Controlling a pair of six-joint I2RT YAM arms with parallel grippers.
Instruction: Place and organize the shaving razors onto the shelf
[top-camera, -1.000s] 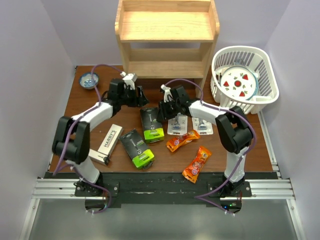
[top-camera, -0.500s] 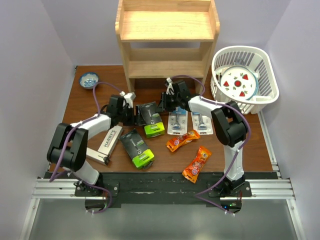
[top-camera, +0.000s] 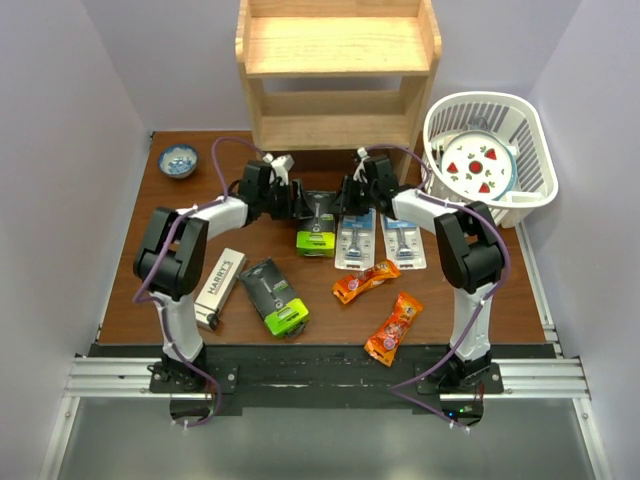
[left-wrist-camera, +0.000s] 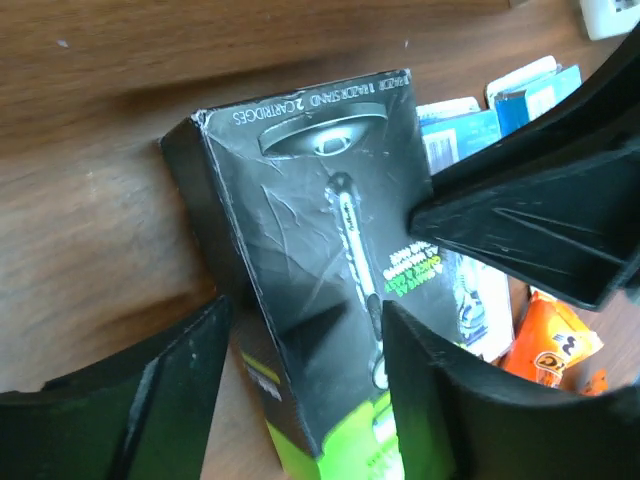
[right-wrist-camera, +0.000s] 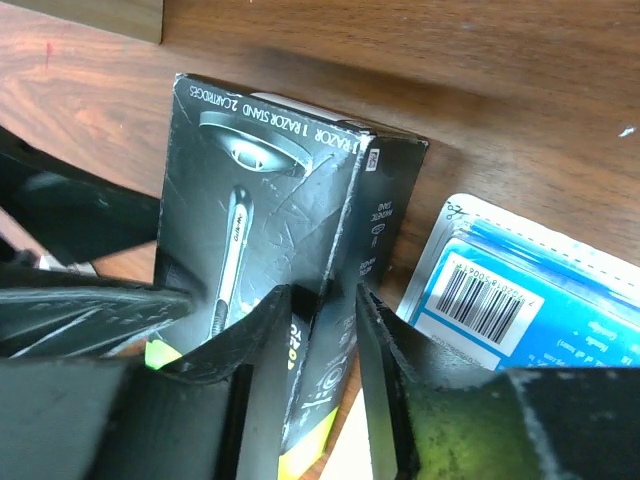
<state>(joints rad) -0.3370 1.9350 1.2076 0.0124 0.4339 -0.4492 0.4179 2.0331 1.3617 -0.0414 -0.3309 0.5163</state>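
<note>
A black box with a lime-green end (top-camera: 316, 222) lies in front of the shelf (top-camera: 338, 45), between my two grippers. My left gripper (top-camera: 295, 200) has its fingers on either side of this box (left-wrist-camera: 300, 230), one against its side face and one on its front. My right gripper (top-camera: 350, 195) is partly open astride the box's long corner edge (right-wrist-camera: 330, 250). Two blister cards (top-camera: 356, 240) (top-camera: 403, 243) lie to its right. A second black box (top-camera: 272, 296) and the HARRY'S box (top-camera: 218, 288) lie nearer, at the left.
Two orange snack packets (top-camera: 365, 280) (top-camera: 394, 328) lie near the front. A white basket (top-camera: 530, 150) holding a strawberry plate stands at the right. A small blue bowl (top-camera: 179, 159) sits at the back left.
The black box has moved back towards the shelf and turned straighter. Both grippers have moved back with it and closed in on its far end.
</note>
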